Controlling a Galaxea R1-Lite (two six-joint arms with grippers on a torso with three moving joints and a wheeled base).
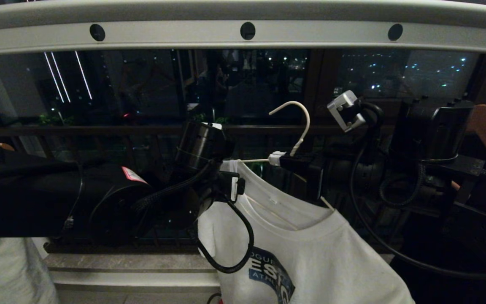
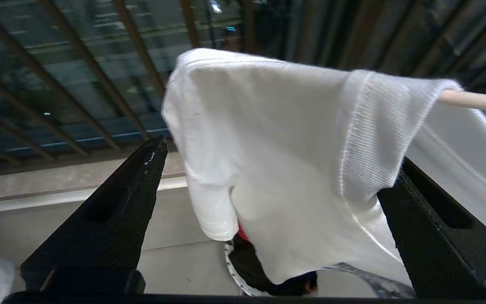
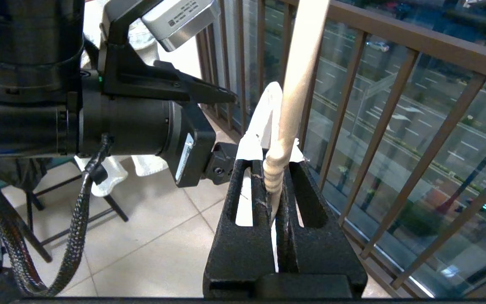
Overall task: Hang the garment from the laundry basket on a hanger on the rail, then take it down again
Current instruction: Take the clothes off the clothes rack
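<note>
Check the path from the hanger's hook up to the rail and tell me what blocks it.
Nothing visible blocks it. The hanger, carrying the T-shirt, is held at its twisted neck by the right end effector, its hook below the rail with only open space between. The left end effector stands open around the shirt's shoulder, lower down.

Low in the middle of the frame, the right gripper [image 3: 277, 190] is clamping the twisted neck of the white hanger [image 3: 294, 84], whose stem is running up toward the top edge. The left gripper [image 3: 209, 90] is filling the upper left, its black fingers standing apart. A brown railing [image 3: 416, 42] is crossing the right side.
</note>
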